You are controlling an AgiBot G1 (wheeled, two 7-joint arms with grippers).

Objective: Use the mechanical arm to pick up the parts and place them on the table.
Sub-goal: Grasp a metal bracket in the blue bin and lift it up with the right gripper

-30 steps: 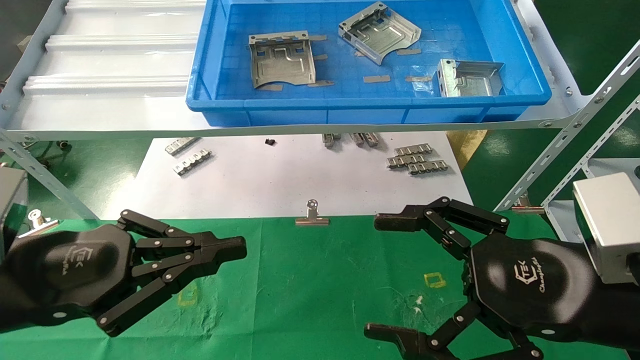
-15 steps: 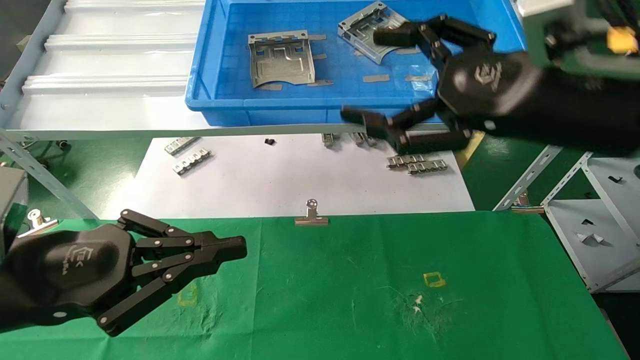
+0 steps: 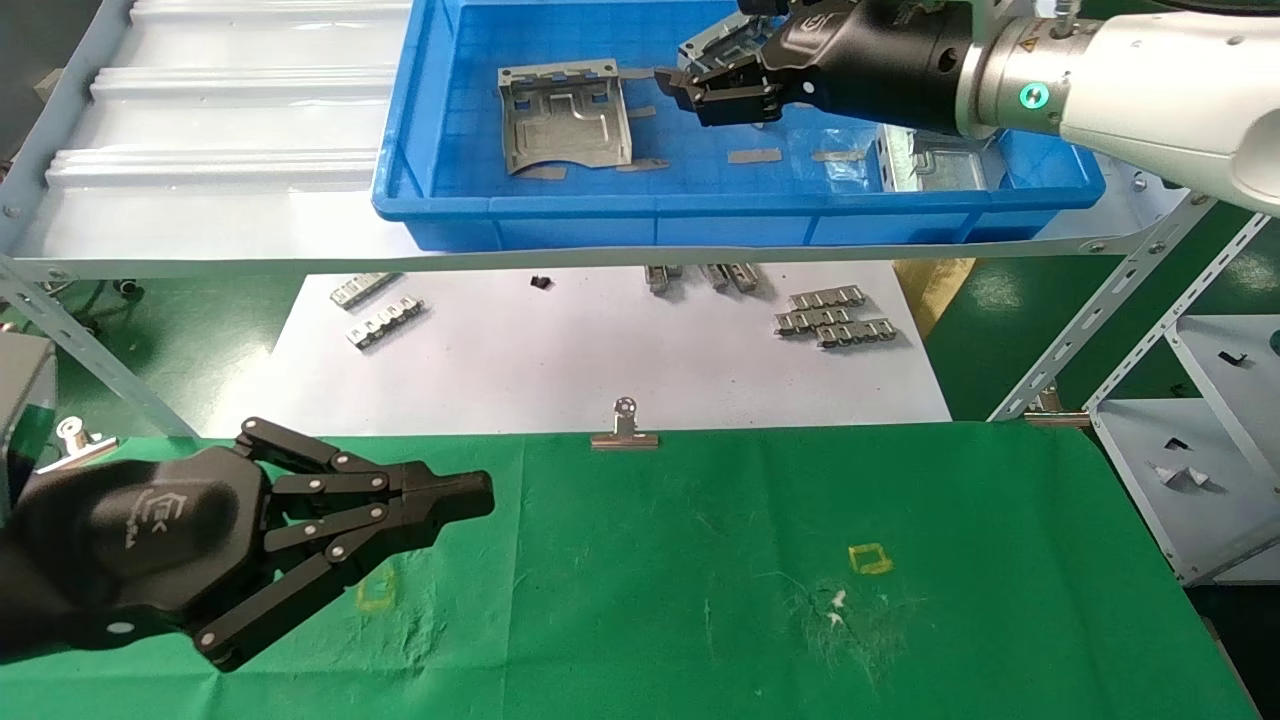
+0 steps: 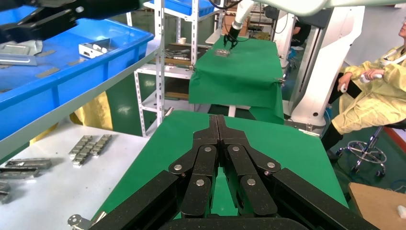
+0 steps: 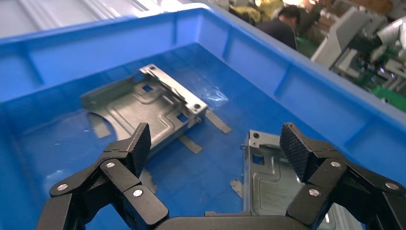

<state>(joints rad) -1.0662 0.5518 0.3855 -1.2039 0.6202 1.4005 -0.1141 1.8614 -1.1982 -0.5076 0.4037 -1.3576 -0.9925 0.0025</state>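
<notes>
Three grey stamped parts lie in the blue bin (image 3: 600, 215): one at the left (image 3: 565, 115), one in the middle (image 3: 722, 40) mostly hidden by my right gripper, one at the right (image 3: 945, 165) partly behind the white arm (image 3: 1150, 90). My right gripper (image 3: 700, 95) is open and empty, above the bin. In the right wrist view its jaws (image 5: 218, 143) stand wide apart, a part (image 5: 273, 177) just below them and another (image 5: 143, 108) farther off. My left gripper (image 3: 480, 495) is shut and empty over the green table (image 3: 650, 580), as the left wrist view (image 4: 216, 120) shows.
The bin stands on a pale grey ribbed shelf (image 3: 220, 120). Below it a white sheet (image 3: 600, 350) carries small ridged strips (image 3: 830, 318). A silver binder clip (image 3: 623, 430) sits on the table's far edge. Slotted shelf struts (image 3: 1120, 290) rise at the right.
My right gripper has risen from over the green table, swung up to the shelf and moved over the blue bin, still open. The left gripper has not moved.
</notes>
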